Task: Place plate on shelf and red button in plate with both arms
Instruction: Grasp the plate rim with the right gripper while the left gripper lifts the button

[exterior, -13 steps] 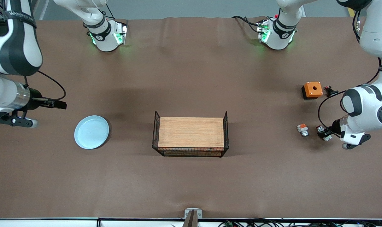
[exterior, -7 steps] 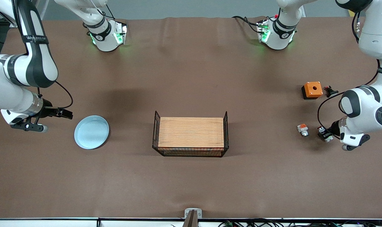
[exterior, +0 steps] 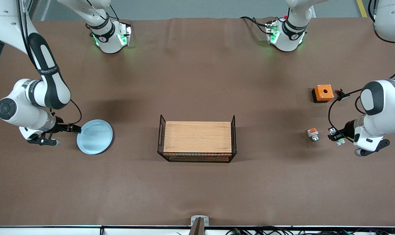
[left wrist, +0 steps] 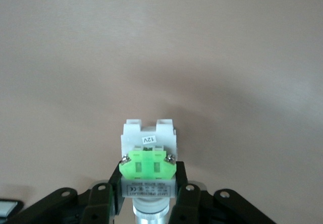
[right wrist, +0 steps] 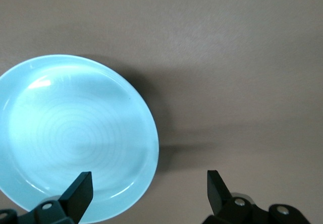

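Step in hand: I judge this to be the grasp stage on the right side only, the left part already lifted.
Left jaws [left wrist: 146,204]: closed on the red button [left wrist: 148,167], which is held above the tabletop [exterior: 197,189] well off from the wire basket [exterior: 197,138] toward my left arm's end. I should move steadily so the piece does not twist in the grip.
Right jaws [right wrist: 146,188]: spread apart, one finger over the plate [right wrist: 75,133] and one off it, straddling the rim. The plate lies near the basket toward my right arm's end. I should drop low and pinch the rim squarely.
Around: a white piece with an orange patch [exterior: 313,133] lies below the red button, basket-ward; I must not knock it.
Also: an orange box [exterior: 323,93] is farther from the camera than the basket.
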Robot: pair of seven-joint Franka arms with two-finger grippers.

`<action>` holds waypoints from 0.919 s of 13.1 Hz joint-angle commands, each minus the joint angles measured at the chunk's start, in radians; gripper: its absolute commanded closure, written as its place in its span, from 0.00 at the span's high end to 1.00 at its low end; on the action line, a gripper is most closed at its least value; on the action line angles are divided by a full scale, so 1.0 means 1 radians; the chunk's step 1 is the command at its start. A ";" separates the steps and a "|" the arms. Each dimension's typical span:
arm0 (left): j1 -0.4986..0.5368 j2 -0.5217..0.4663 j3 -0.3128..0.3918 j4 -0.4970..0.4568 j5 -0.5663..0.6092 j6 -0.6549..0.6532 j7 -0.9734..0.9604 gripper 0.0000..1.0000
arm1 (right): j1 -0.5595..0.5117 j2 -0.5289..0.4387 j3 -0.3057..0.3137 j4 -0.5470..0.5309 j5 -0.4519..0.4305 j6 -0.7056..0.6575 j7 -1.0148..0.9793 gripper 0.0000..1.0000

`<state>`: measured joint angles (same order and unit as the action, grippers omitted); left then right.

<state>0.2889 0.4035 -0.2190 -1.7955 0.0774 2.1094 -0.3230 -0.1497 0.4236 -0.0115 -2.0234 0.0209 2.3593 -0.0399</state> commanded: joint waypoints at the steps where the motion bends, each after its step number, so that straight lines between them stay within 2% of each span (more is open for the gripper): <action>1: 0.006 -0.044 -0.052 0.001 0.018 -0.058 -0.022 0.00 | -0.013 0.033 0.012 0.018 0.068 -0.005 -0.015 1.00; 4: 0.006 -0.071 -0.098 0.002 0.018 -0.091 -0.021 0.00 | -0.011 0.070 0.012 0.018 0.070 0.046 -0.014 0.97; 7: 0.007 -0.075 -0.140 0.016 0.018 -0.114 -0.018 0.00 | -0.011 0.101 0.012 0.026 0.070 0.080 -0.012 0.87; 12: 0.006 -0.089 -0.192 0.044 0.018 -0.158 -0.027 0.00 | -0.005 0.119 0.013 0.051 0.077 0.071 0.000 0.55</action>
<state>0.2891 0.3410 -0.3850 -1.7558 0.0774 1.9794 -0.3322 -0.1496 0.5240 -0.0084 -1.9990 0.0696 2.4375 -0.0389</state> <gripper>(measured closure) 0.590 0.339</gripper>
